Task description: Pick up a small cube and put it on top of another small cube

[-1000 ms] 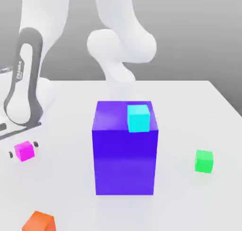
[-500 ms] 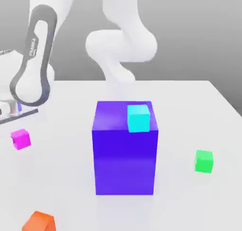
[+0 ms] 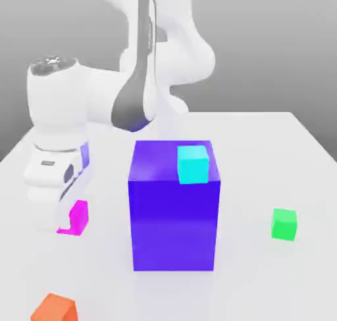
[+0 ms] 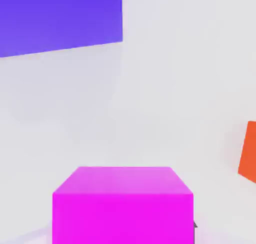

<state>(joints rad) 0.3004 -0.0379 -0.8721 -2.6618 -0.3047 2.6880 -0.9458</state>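
Claw [image 3: 66,224] fingers have closed over the last second onto the magenta cube [image 3: 77,217], now gripped and carried just off the worktop [image 3: 276,155], leaving the carry to the green cube [image 3: 284,223], well beyond the purple block [image 3: 174,214].

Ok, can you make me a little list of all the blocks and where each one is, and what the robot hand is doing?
pink cube: at the end effector, on the exterior view's left of the big block; looks gripped
end effector state: shut on the pink cube
green cube: alone on the table, on the exterior view's right
big purple block: middle of the table
cyan cube: on top of the big purple block, near its front edge
orange cube: on the table at the exterior view's bottom left
stacking: not yet done
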